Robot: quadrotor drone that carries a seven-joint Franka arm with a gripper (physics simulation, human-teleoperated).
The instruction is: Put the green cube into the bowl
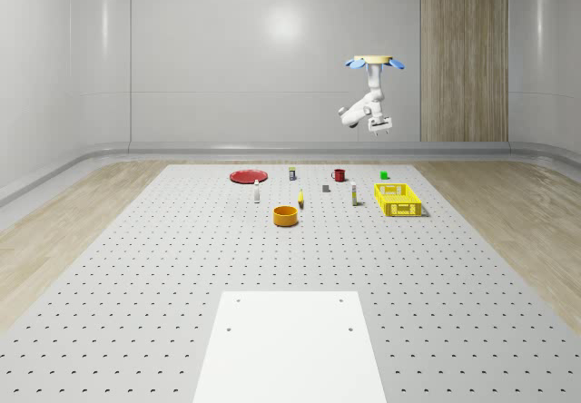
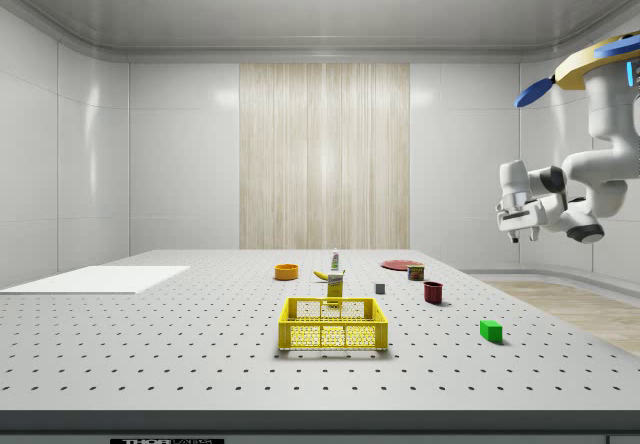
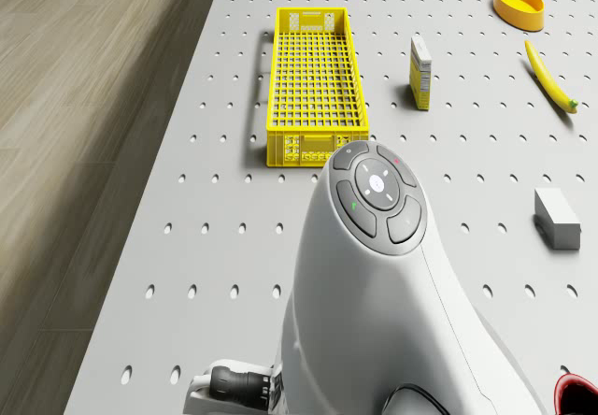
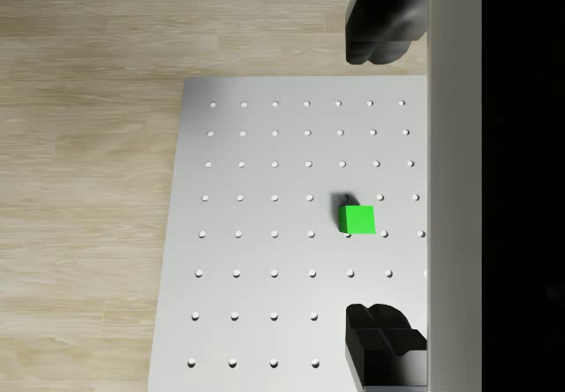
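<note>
We see the drone hovering high above the far right part of the perforated table, its arm bent below it. The gripper hangs well above the table with its fingers spread wide and nothing between them.

The green cube sits on the table near its far right corner, close to the edge beyond which the wooden floor begins. In the wrist view it lies between the two dark fingertips, far below them.

The orange bowl stands well apart from the cube, nearer the middle of the table. Between the two, in the whole-scene view, we find a yellow mesh crate just nearer than the cube, a small carton to the crate's left, a little grey block, and a banana just beside the bowl. A red mug stands to the cube's left, with a small can and a flat red plate further left along the far side. A small white bottle stands upright nearer than the plate. A blank white sheet covers the near part of the table.

The carton, can and bottle carry labels, but we cannot read them. At the bottom edge of the side view there is a strip of lettering, also unreadable.
</note>
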